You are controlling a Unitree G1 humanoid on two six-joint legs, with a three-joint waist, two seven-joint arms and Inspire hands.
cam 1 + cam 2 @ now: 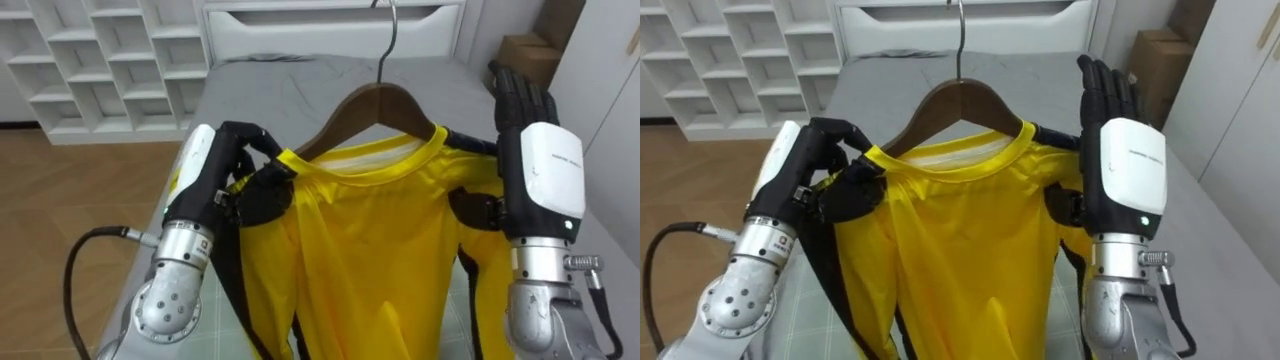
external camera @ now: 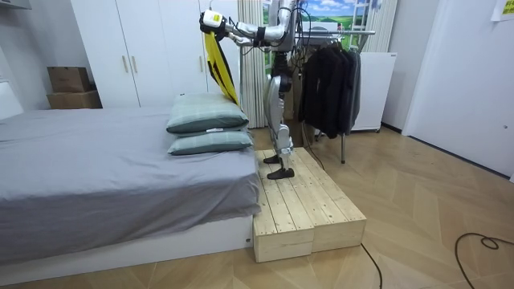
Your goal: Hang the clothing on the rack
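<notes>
A yellow shirt (image 1: 370, 250) with black sleeves hangs on a wooden hanger (image 1: 370, 105), whose metal hook (image 1: 388, 40) points up. I hold it up in front of me over the bed. My left hand (image 1: 205, 175) is shut on the shirt's left shoulder, fingers curled over the black sleeve seam and the hanger's end. On the other side, my right hand (image 1: 540, 165) stands upright with straight fingers against the shirt's right shoulder. In the room view I stand on a wooden platform (image 2: 305, 205) beside the bed, with the shirt (image 2: 217, 60) raised high.
The grey bed (image 1: 300, 85) lies below, with a white headboard (image 1: 330, 25) beyond it. A white shelf unit (image 1: 90, 60) stands at the left and a cardboard box (image 1: 530, 55) at the right. Behind me is a clothes rack (image 2: 333, 36) with dark garments (image 2: 329, 88). Two pillows (image 2: 207, 122) lie by the platform.
</notes>
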